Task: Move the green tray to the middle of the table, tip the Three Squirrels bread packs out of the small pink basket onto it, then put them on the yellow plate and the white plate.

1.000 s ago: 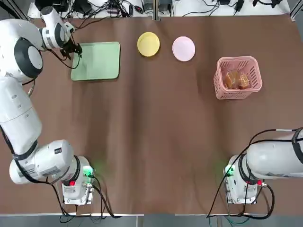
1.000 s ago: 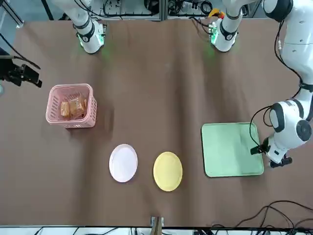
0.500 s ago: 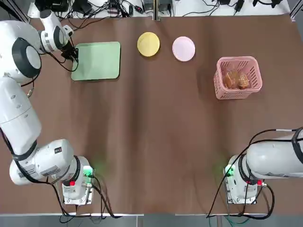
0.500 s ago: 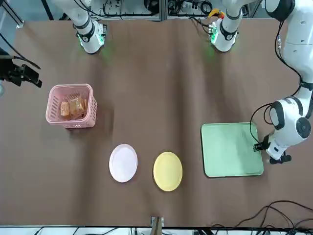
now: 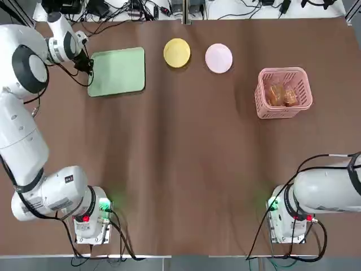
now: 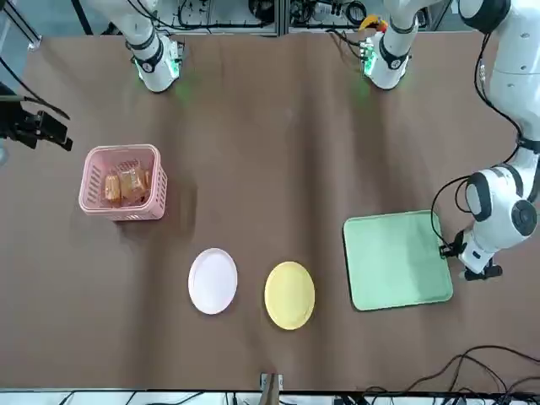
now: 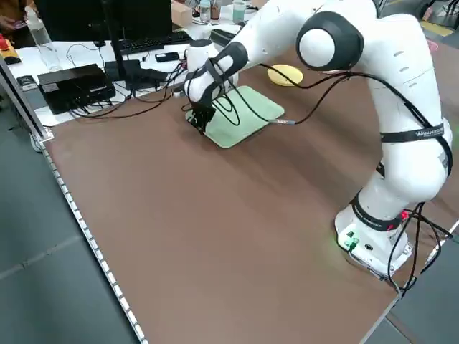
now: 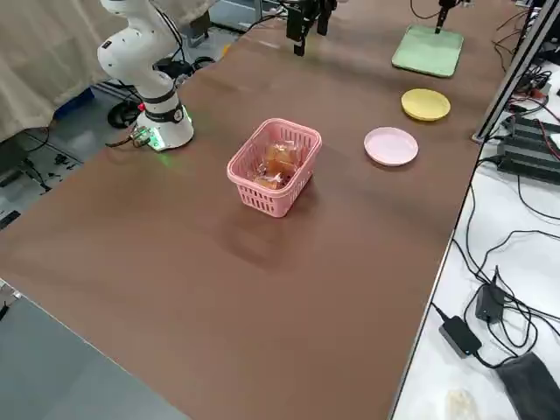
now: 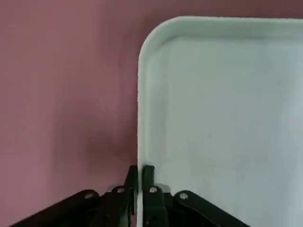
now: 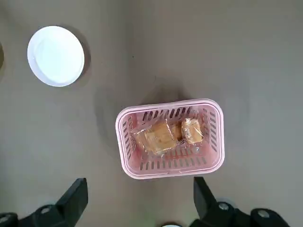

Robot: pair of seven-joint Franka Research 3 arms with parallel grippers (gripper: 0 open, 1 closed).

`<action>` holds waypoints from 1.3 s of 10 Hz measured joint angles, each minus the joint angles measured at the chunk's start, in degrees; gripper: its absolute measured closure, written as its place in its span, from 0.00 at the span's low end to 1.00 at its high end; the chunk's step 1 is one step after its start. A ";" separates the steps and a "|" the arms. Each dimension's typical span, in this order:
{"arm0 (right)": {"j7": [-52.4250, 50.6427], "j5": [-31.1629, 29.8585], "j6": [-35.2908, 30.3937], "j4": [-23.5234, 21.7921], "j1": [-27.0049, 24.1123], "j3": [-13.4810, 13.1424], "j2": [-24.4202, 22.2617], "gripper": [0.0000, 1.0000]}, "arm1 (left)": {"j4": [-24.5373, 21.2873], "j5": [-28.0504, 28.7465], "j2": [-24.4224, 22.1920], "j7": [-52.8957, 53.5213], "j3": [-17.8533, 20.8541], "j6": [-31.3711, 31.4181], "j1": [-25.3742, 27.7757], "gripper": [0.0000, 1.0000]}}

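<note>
The left gripper [image 9: 140,176] is clamping the rim of the flat pale mint-green square tray [image 5: 118,70] at the tray's outer edge, on the side away from the plates. In the left wrist view both fingers [image 9: 147,174] are pressing together with the thin rim between them, one outside and one inside. The tray is lying at the far left of the dark brown table [image 5: 180,164], turned slightly askew to the table's edges. In the front view the tray [image 6: 396,261] is showing the same slight rotation, with the gripper [image 6: 449,250] at its edge.

The small round yellow plate [image 5: 177,52] is sitting near the tray along the far edge of the table, apart from it. The small round white plate with a faint pink tint [image 5: 218,58] is sitting just beside the yellow plate, not touching it.

The pink plastic basket with slatted sides [image 5: 283,92] is standing upright on the right part of the table, well apart from the tray. The clear-wrapped packs of golden-brown bread [image 10: 165,135] are lying inside the basket [image 10: 169,138]; their exact number cannot be told.

The right gripper [image 10: 137,201] is hanging above the basket with its fingers spread wide and gripping nothing. In the front view it [image 6: 34,128] is appearing at the picture's left edge.
</note>
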 joint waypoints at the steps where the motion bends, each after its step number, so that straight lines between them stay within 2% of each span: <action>1: 0.00 0.00 0.00 0.00 0.00 0.00 0.00 0.01 | -3.78 0.00 -1.97 0.00 -0.78 1.87 -0.04 0.92; 3: 0.00 0.00 -0.01 -0.01 0.00 -0.01 0.00 0.01 | -15.15 0.00 -8.00 -0.14 -2.38 7.05 -0.08 0.92; 5: 0.00 0.00 -0.01 -0.02 0.00 -0.03 0.00 0.01 | -26.67 0.00 -15.18 -0.21 -4.39 8.72 -0.04 0.92; 7: 0.00 0.00 -0.02 -0.03 -0.01 -0.05 0.00 0.01 | -34.23 0.00 -19.51 -0.84 -8.87 8.90 0.00 0.92; 9: 0.00 -0.01 -0.38 -0.11 -0.01 -0.09 0.00 0.01 | -37.07 0.00 -20.25 -3.00 -14.38 9.31 -0.16 0.92; 11: 0.00 -0.05 -0.98 -0.19 -0.02 -0.17 0.00 0.01 | -37.56 0.00 -19.51 -13.51 -22.90 9.47 -0.73 0.94; 12: 0.00 -0.06 -1.08 -0.22 -0.03 -0.26 0.00 0.01 | -36.86 0.00 -18.37 -22.26 -27.38 10.00 -3.13 0.94; 13: 0.00 -0.07 -1.10 -0.24 -0.04 -0.32 0.00 0.01 | -34.66 0.00 -16.72 -31.14 -29.31 10.59 -8.33 0.94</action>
